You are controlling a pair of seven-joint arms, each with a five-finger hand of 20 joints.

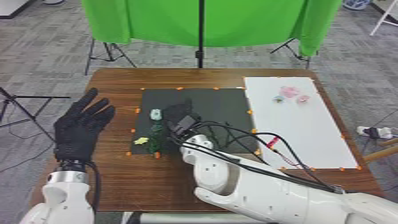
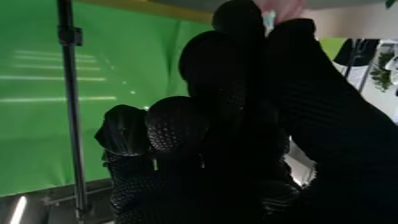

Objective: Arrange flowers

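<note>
Left hand (image 1: 78, 129): open, its fingers extended forward and spread a little, held at the left side of the tabletop (image 1: 133, 182), just beside the black mat (image 1: 226, 102). Right hand (image 1: 183, 116): located over the middle part of the black mat, at the end of the white right arm (image 1: 218, 172). In the right wrist view, a pink item (image 2: 281, 7) appears at the far end of this hand, gripped by its fingers.

Task items, on the black mat: a pale blue-white item (image 1: 156, 114) lies left of the right hand. Nearer the robot are dark green stems (image 1: 155, 134), with a yellow flower (image 1: 141, 141) beside them close to the mat's near left corner.

Task items, on the white board (image 1: 306, 135): two pink flowers, the larger (image 1: 289, 91) and the smaller (image 1: 303, 99), lie toward the far end, together with a small pale blue flower (image 1: 278, 99). The three form a loose group.

Surroundings: orange markers (image 1: 251, 112) line the edges of the mat and the board. Black cables (image 1: 266, 134) run along the right arm. A green curtain (image 1: 249, 22) hangs beyond the tabletop, behind a black pole (image 1: 201, 35).
</note>
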